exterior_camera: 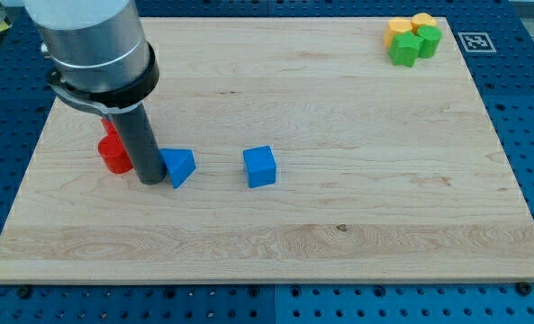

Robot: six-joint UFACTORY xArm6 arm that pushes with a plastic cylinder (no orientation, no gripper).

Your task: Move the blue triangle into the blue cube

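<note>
The blue triangle (179, 166) lies on the wooden board (339, 225) at the view's left of centre. The blue cube (260, 166) sits to its right with a gap of bare wood between them. My tip (149, 180) rests on the board right at the triangle's left side, touching or nearly touching it. The thick dark rod rises from there to the arm's grey body at the view's top left.
Red blocks (114, 153) sit just left of the rod, partly hidden by it. A cluster of yellow blocks (400, 27) and green blocks (415, 45) stands at the board's top right corner. A marker tag (473, 40) lies off the board's right edge.
</note>
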